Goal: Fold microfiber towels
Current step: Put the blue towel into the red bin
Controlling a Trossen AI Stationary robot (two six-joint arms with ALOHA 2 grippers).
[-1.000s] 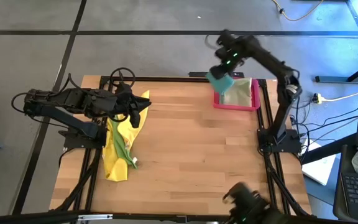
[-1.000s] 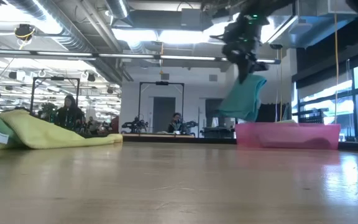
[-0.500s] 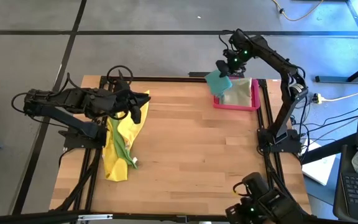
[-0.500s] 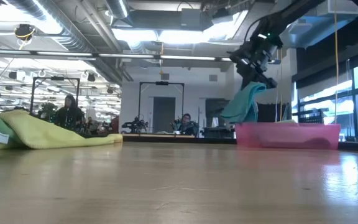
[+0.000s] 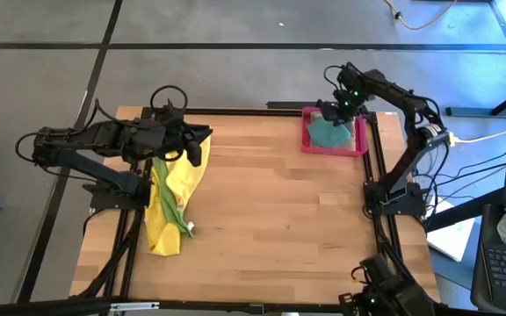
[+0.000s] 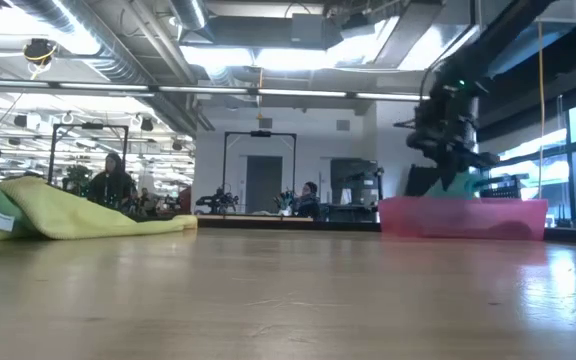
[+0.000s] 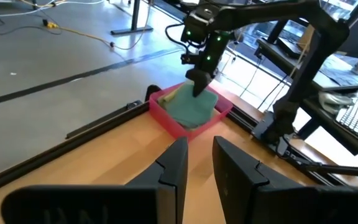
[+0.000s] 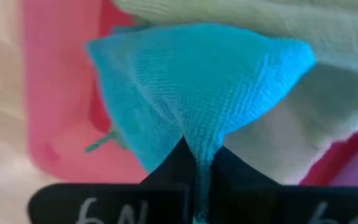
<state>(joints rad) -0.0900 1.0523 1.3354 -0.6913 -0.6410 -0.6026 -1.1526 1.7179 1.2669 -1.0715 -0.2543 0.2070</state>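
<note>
Right gripper (image 5: 334, 112) fingers pinched the teal towel (image 5: 328, 132) over the pink tray (image 5: 306, 132), far right. Left gripper (image 5: 202, 145) fingers slightly apart, holding nothing; yellow towels (image 5: 169, 197) lay unfolded at left.

High: straight down over whole table (image 5: 271, 211) | Low: tabletop level, facing room | Left wrist: looks across at pink tray (image 7: 174, 122) | Right wrist: close above tray | All share tray.

The wooden table (image 5: 271, 211) carries a pink tray (image 5: 307, 143) and crumpled yellow towels (image 5: 176, 189).
</note>
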